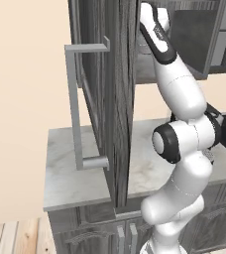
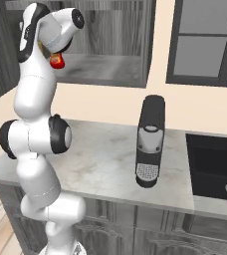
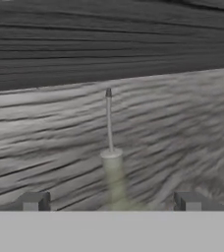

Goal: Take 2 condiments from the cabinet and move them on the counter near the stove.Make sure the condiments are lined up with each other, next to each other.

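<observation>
The cabinet [image 1: 117,99] hangs with its door swung open, and my arm reaches up into it. On the cabinet shelf, the olive-yellow condiment bottle [image 3: 113,174] stands upright with its thin nozzle pointing up. My gripper [image 3: 111,201] is open, with one fingertip on each side of the bottle and apart from it. The red condiment bottle [image 2: 57,61] peeks out from behind my arm on the same shelf. The counter [image 2: 105,159] lies below. The stove is out of view.
The open door and its long grey bar handle [image 1: 75,99] jut out over the counter's left part. A dark coffee machine [image 2: 149,142] stands on the counter, with a black sink [image 2: 215,164] to its right and a window [image 2: 207,40] above.
</observation>
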